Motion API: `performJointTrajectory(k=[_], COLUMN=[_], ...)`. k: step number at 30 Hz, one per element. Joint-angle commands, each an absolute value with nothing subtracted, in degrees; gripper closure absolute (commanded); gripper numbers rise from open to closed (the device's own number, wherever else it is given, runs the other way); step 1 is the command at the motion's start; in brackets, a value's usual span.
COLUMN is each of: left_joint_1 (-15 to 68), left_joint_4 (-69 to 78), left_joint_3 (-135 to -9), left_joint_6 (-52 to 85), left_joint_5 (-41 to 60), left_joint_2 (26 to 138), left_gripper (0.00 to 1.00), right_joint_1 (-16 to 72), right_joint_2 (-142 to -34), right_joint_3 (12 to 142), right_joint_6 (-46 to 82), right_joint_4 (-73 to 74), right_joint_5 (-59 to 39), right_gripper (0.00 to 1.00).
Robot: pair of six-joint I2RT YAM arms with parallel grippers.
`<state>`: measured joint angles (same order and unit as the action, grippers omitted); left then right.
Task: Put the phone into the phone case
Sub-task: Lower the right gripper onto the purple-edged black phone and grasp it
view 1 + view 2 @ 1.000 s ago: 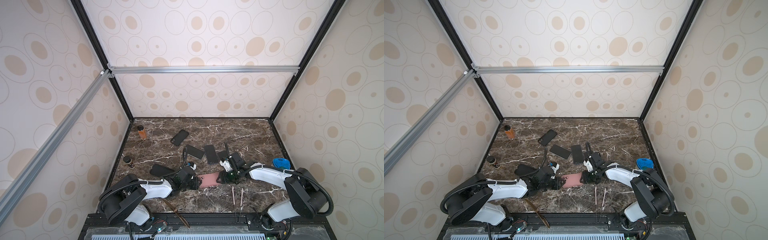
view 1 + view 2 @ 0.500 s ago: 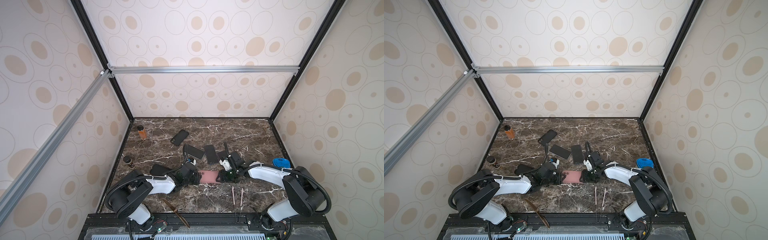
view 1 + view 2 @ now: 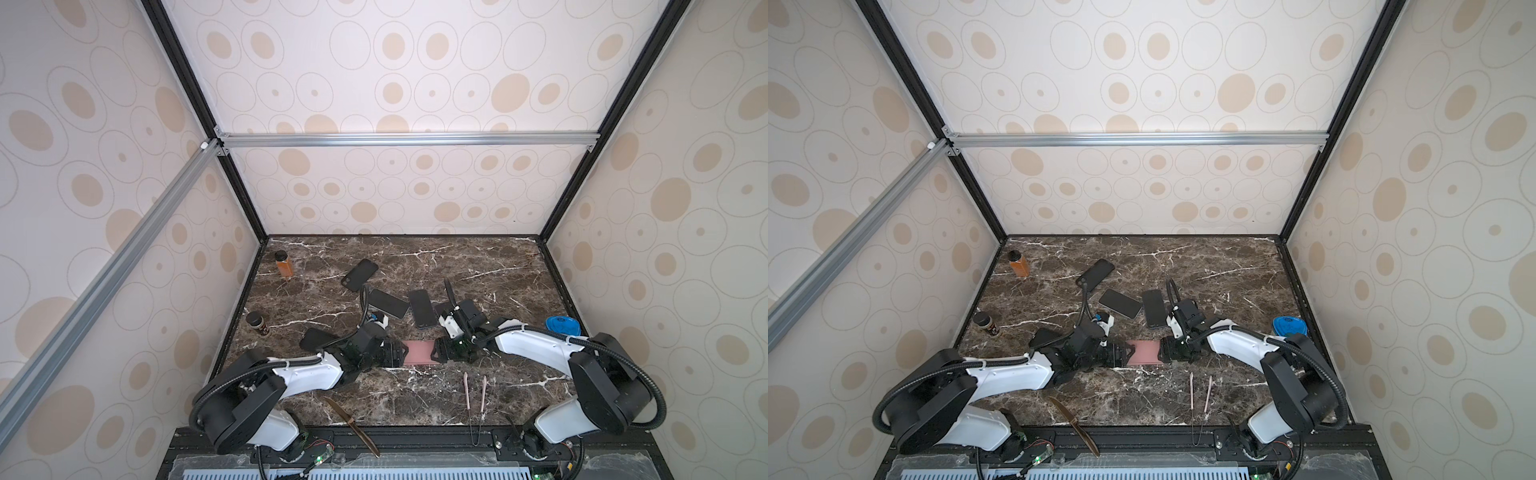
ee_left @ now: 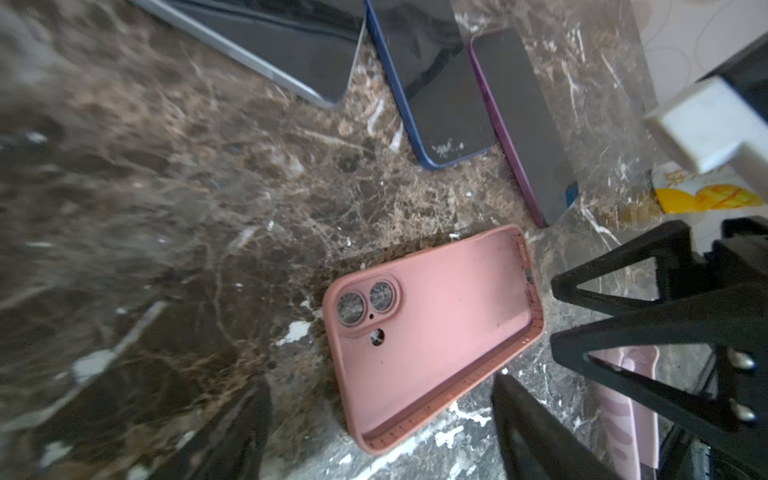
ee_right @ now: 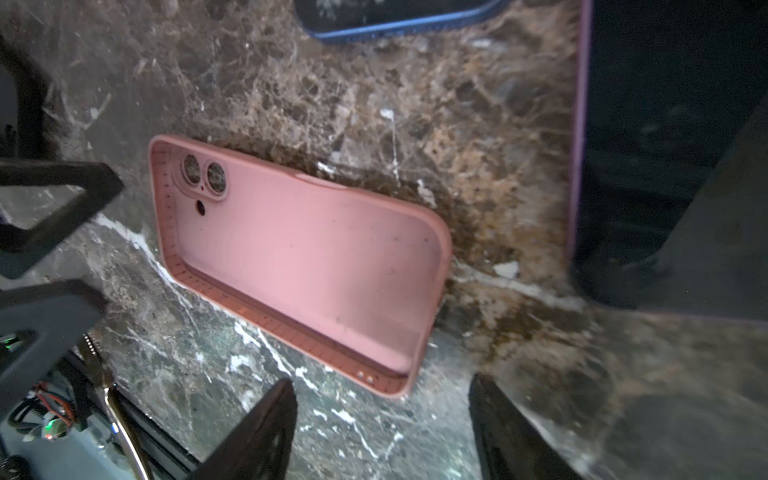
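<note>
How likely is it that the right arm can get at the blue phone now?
Probably yes. The right tool is open and empty beside the case, and the blue phone lies uncovered close by.

Both top views look down from high front; the close, partly blurred wrist views apparently share the phone case (image 4: 432,332).

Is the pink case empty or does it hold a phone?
Empty. The pink case lies open side up on the marble table, bare inner floor showing, nothing inside.

Left claw (image 3: 400,354) low, jaws apart; right claw (image 3: 437,354) facing it, jaws apart.
</note>
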<state>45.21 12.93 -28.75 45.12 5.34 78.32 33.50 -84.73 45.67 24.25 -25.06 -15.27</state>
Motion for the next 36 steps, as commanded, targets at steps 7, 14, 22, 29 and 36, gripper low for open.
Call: performJointTrajectory(k=[7, 14, 22, 29, 36], left_joint_1=[43.0, 42.6, 42.2, 42.2, 42.1], left_joint_4=[-1.4, -9.2, -16.2, -17.7, -18.9], left_joint_3=[-30.5, -30.1, -30.6, -30.9, -30.8], left_joint_6=[36.6, 34.9, 33.4, 32.8, 32.9], left_joint_5=[-5.6, -14.7, -16.7, -16.4, -16.9], left_joint_2=[62.8, 52.6, 46.9, 45.7, 44.6], left_gripper=[0.00, 0.00, 0.00, 0.00, 0.00], right_joint_1=[33.8, 33.4, 28.9, 26.2, 24.8], right_joint_2=[-84.9, -89.7, -96.4, -102.1, -105.6], right_joint_3=[54.9, 60.8, 65.2, 67.3, 68.8], right_joint_6=[13.1, 7.6, 3.5, 1.8, 2.3], right_joint_4=[-36.8, -38.6, -38.6, -37.1, -36.9], right_joint_5=[0.9, 7.1, 5.7, 0.0, -1.0], right_gripper=[0.17, 0.01, 0.01, 0.03, 0.06])
